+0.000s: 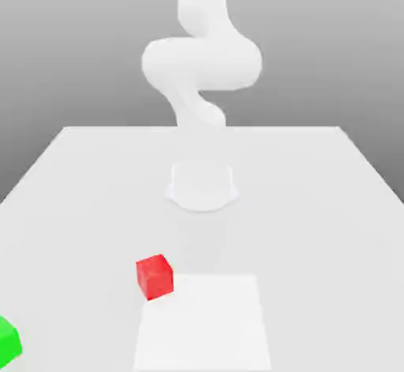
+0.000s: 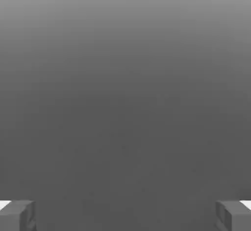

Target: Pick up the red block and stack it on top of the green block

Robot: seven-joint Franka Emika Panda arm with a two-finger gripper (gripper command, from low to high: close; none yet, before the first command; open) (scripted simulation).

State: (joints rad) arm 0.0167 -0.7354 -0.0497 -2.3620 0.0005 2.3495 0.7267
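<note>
Exterior view: my white arm (image 1: 201, 63) rises from its round base (image 1: 202, 185) at the middle of the pale table (image 1: 331, 205), bending in an S-curve and running out past the upper edge of the shot. The red block (image 1: 154, 276) sits on the tabletop in the foreground, toward the exterior view's left of the base, with one corner just at the edge of a brighter white square patch (image 1: 203, 323) marked on the table. The green block (image 1: 8, 344) lies well apart from it, at the far lower corner on the exterior view's left, partly cut off by the frame. Both cubes rest flat on the surface, nothing touching either one.

Hand view: my gripper (image 2: 125, 215) faces a plain grey backdrop. The two grey fingertips (image 2: 17, 215) stand at opposite edges of the shot, spread as wide as they go, with nothing between them. I hold nothing; the red block sits alone on the table.
</note>
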